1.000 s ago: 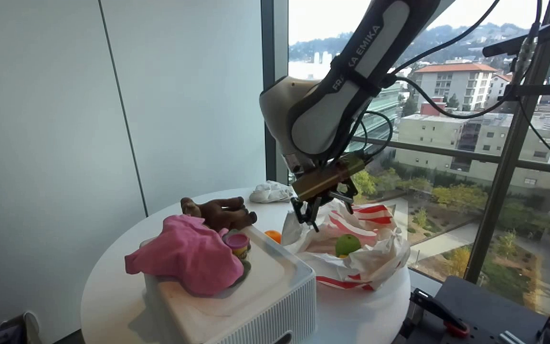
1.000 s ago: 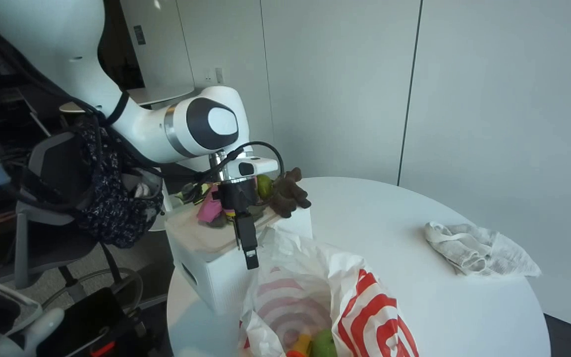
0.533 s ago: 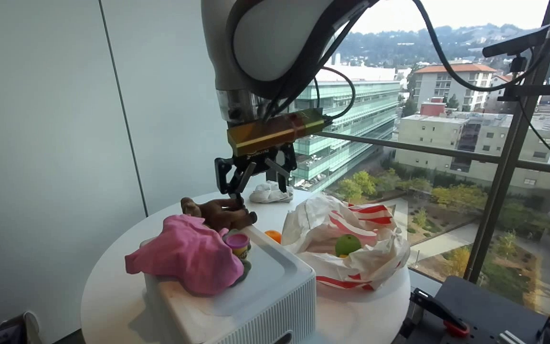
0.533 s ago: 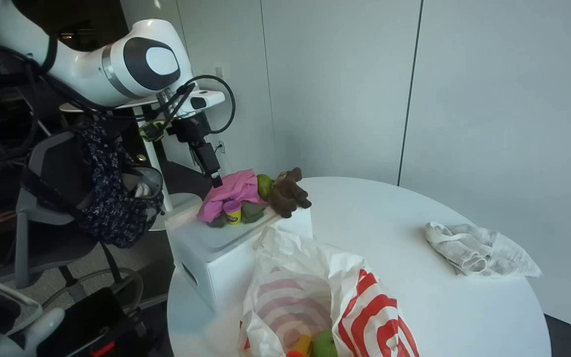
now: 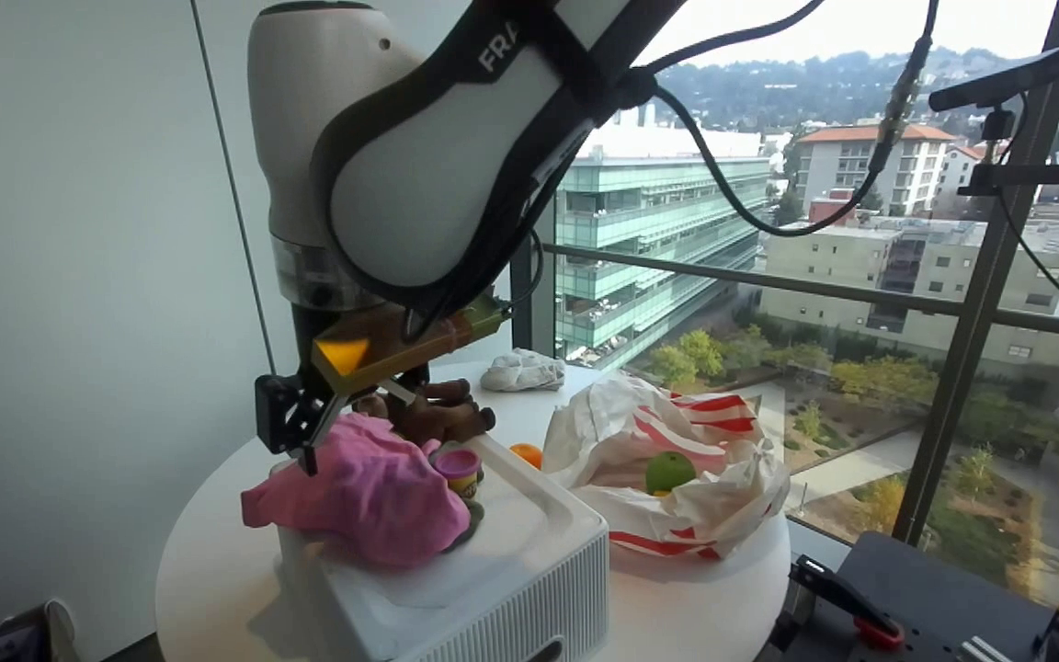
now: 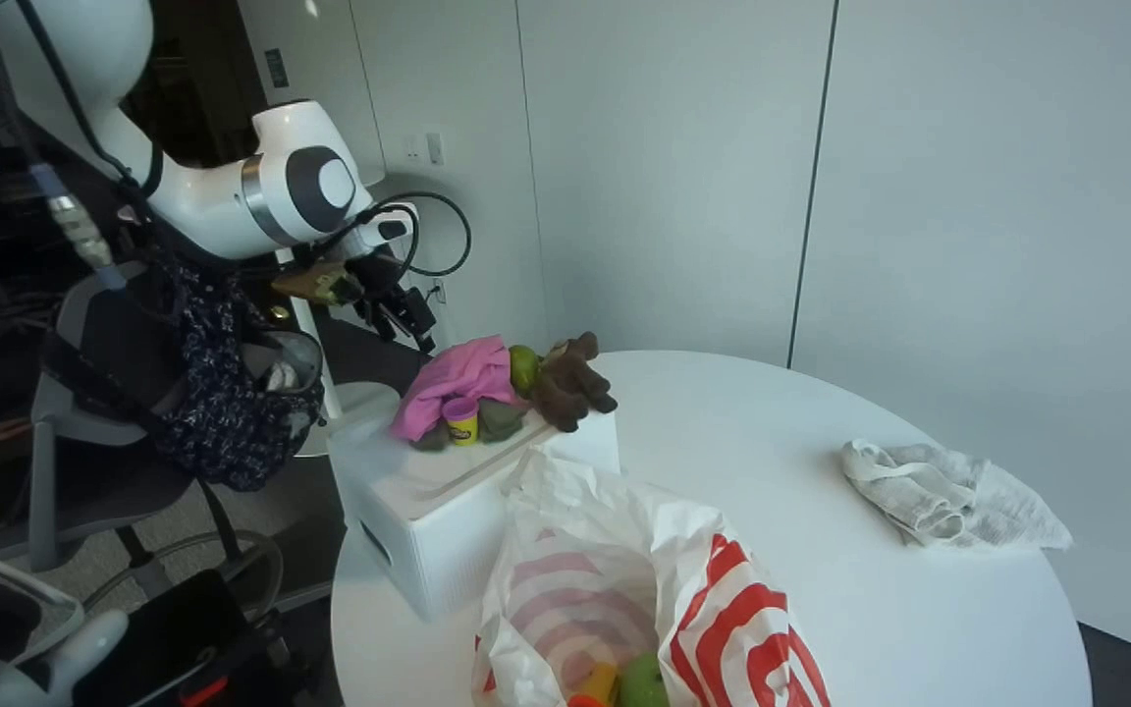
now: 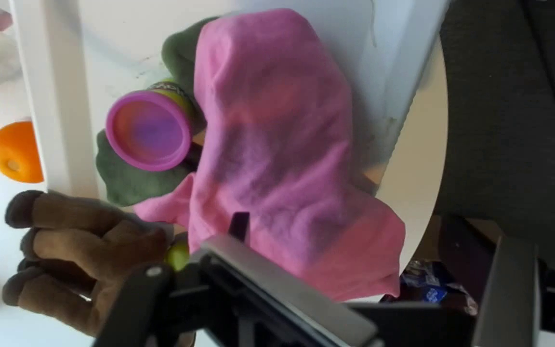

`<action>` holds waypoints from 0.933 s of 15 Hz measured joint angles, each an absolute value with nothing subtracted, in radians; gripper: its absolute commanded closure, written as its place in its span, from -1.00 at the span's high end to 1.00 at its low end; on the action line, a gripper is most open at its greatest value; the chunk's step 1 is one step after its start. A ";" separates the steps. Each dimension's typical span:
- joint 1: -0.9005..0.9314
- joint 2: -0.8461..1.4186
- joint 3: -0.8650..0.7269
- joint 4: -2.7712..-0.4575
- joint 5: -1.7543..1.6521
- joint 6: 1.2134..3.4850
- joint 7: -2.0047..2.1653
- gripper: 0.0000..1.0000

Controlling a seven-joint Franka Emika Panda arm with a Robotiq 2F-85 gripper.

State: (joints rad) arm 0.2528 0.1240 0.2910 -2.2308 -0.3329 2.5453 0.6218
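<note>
My claw (image 7: 359, 241) hangs with its fingers spread wide, gripping nothing – one finger overlaps the pink cloth (image 7: 277, 144) in the wrist view, and I cannot tell whether its tip brushes the fabric. I judge this to be the reach, with no hold made; taking the cloth would call for centring over it, coming lower and closing on a raised fold. The cloth lies draped on a white box (image 5: 539, 588), its long axis running from a rounded end at the top of the wrist view to a loose, wider corner at lower right, nearest me. Just beside it sit a purple-lidded tub (image 7: 150, 130) and a brown plush toy (image 7: 80, 246) – farther out, an orange (image 7: 17, 152) rests on the surface (image 6: 723, 432) between the box and a red-and-white bag (image 5: 732, 501).
</note>
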 measured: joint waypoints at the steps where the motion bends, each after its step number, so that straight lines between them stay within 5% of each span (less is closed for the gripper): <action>1: 0.256 0.165 0.287 -2.216 -0.333 2.584 0.576 1.00; 5: 0.288 0.306 0.244 -2.162 -0.369 2.656 0.387 1.00; 6: 0.304 0.329 0.225 -2.150 -0.398 2.657 0.358 0.50; 14: 0.367 0.340 0.162 -2.125 -0.493 2.657 0.227 -0.59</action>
State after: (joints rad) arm 0.3665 0.3397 0.1623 -2.1254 -0.4934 2.6567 0.2269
